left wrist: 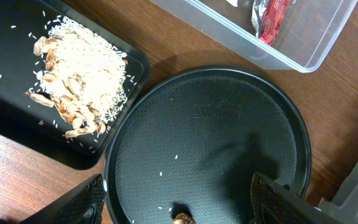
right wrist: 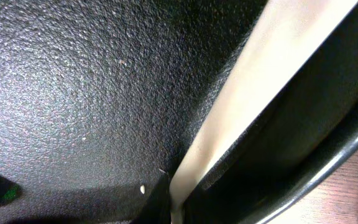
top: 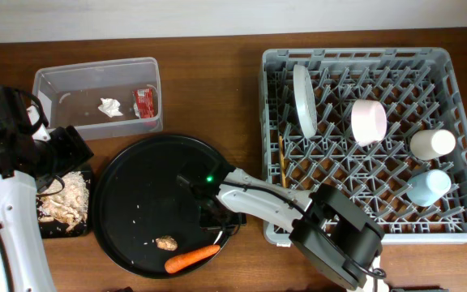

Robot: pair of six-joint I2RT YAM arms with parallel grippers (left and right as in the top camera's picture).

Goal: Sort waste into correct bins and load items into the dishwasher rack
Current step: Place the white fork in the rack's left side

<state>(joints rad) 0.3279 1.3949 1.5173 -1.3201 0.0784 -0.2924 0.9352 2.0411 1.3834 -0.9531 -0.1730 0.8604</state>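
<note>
The right end effector (top: 217, 217) is pressing down on the right-hand part of the round black tray (top: 128, 186). Its jaws are pressed together, and in its own wrist camera they seem to be pinching a pale flat strip, which I am taking for the handle of the white fork (right wrist: 253, 81).

From above the fork is hiding under the right arm (top: 266, 203), so I am judging its lie from the close view alone. Its long axis is running alongside the tray's raised rim rather than across it. Where along the handle the grip is sitting, I cannot tell.

The dishwasher rack (top: 452, 61) is standing directly to the right of that grip, just beside the tray — that is the direction the coming move is turning on, up over the rim and then rightwards. The right arm is plainly the nearer one.

The left end effector (left wrist: 179, 198) is hovering spread wide and holding nothing, off at the tray's left and well apart from the fork. A carrot (top: 191, 259) and a brown lump (top: 165, 242) are lying on the tray's near part, just left of the grip.
</note>
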